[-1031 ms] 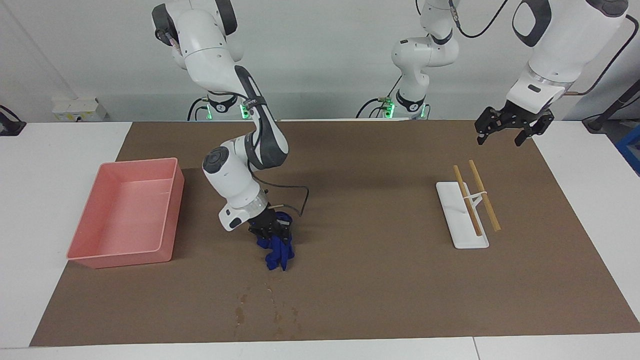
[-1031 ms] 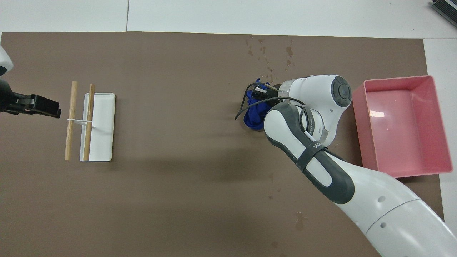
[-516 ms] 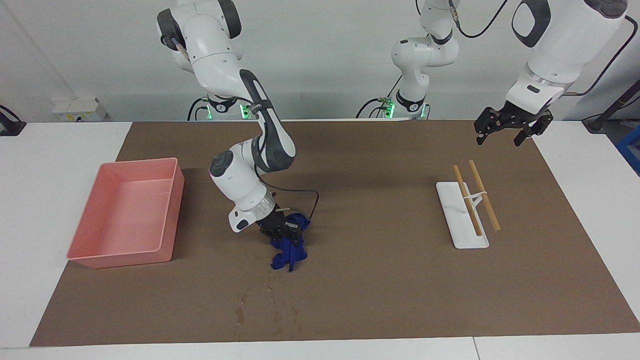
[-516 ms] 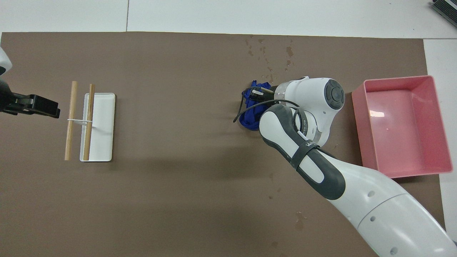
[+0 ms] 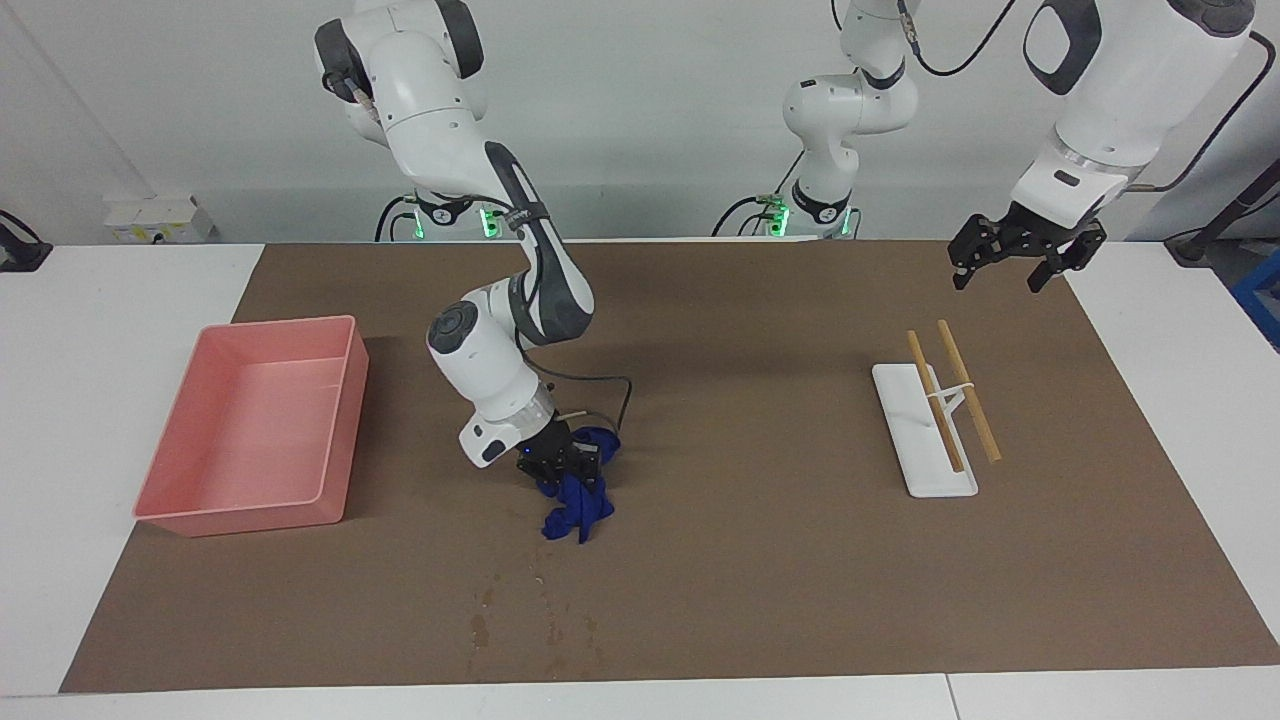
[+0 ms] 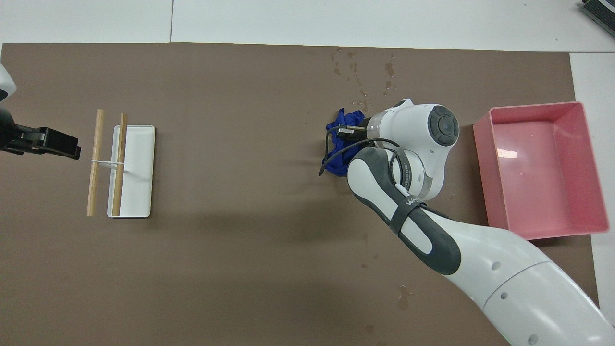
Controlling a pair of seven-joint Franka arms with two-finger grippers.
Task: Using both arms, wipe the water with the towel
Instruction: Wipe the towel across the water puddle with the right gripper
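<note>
My right gripper (image 5: 562,462) is shut on the blue towel (image 5: 578,512), which hangs bunched from it down to about the brown mat; I cannot tell if it touches. In the overhead view the towel (image 6: 342,129) shows beside the right gripper (image 6: 354,132), partly hidden under the arm. The water (image 5: 540,620) is a patch of dark droplets on the mat, farther from the robots than the towel, also seen from overhead (image 6: 365,72). My left gripper (image 5: 1012,262) is open and empty, raised over the mat's edge at the left arm's end, and waits (image 6: 53,142).
A pink tray (image 5: 240,518) stands at the right arm's end of the mat (image 6: 483,168). A white stand (image 6: 137,168) with two wooden sticks (image 5: 925,440) lies near the left gripper. A few stray drops (image 6: 402,298) lie nearer the robots.
My right gripper has come down a little with the towel. The left arm has not moved.
</note>
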